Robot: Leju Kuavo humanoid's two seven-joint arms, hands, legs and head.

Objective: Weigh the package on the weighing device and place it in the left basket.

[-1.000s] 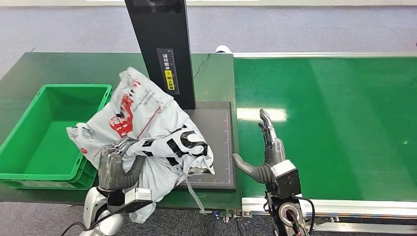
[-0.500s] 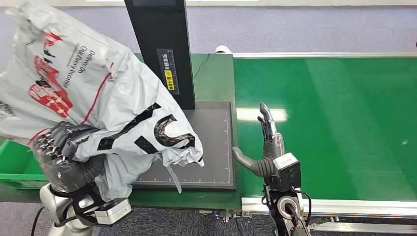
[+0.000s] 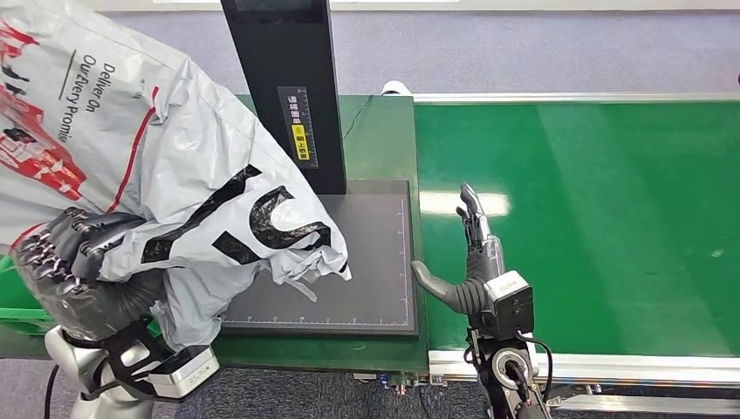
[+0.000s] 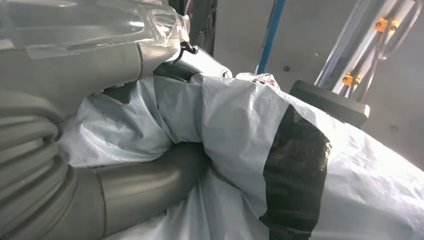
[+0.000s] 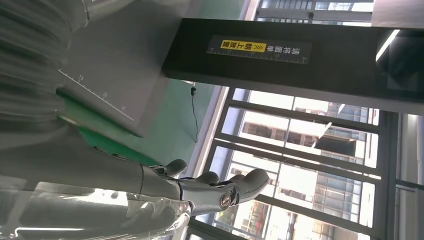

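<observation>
Looks like parcel-sorting/logistics floor: green conveyor belt beside green desk, flat weighing platform with black scanner column, green plastic crate, grey carpet, big windows in right wrist view.

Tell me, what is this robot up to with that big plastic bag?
The robot's left hand grips a grey printed package and holds it up in the air, above the left side of the table, with one corner hanging over the dark weighing plate. A bit of the green basket shows beneath the package. The right hand holds nothing, its fingers apart, at the edge of the green conveyor belt beside the plate. The package is not yet in the basket.
</observation>
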